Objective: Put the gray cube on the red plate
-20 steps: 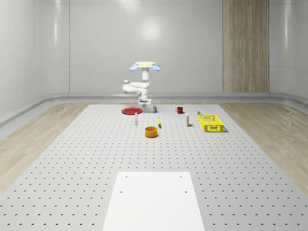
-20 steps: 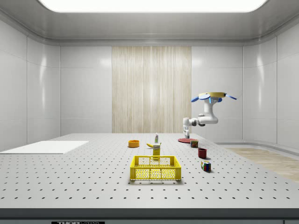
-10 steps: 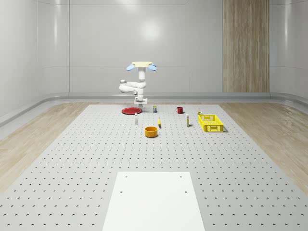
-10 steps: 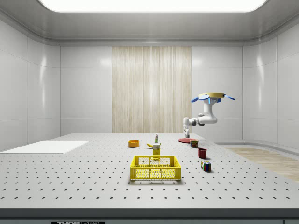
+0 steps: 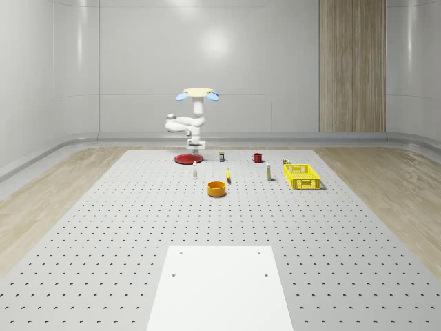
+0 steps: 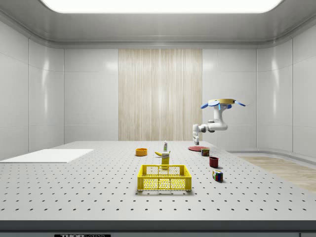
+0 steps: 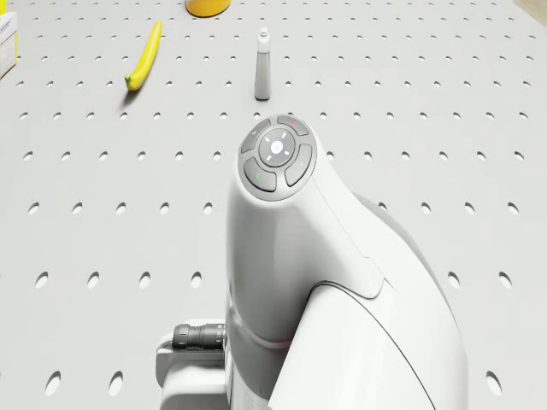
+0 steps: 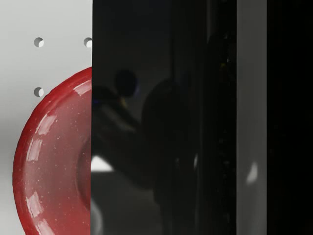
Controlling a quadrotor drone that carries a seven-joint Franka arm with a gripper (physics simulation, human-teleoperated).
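Observation:
The drone (image 5: 198, 93) hovers over the far end of the table, above the red plate (image 5: 185, 159). Its white arm hangs down, and the gripper (image 5: 196, 146) sits just over the plate's right part in the whole-scene view. From the side, the gripper (image 6: 196, 142) hangs a little above the plate (image 6: 196, 148). In the wrist view a dark, glossy gray cube (image 8: 161, 122) sits close to the camera, held in the shut gripper. The red plate (image 8: 54, 161) lies beneath it and to one side. The cube hides the fingertips.
On the perforated table stand a small white bottle (image 5: 195, 171), a banana (image 5: 228, 178), an orange bowl (image 5: 217, 188), a can (image 5: 222, 156), a red mug (image 5: 257, 158) and a yellow crate (image 5: 302, 176). A white mat (image 5: 220, 286) lies at the near end.
The drone and arm have shifted toward the whole-scene view's left, bringing the gripper from beside the red plate to over it. The tabletop objects have not moved.

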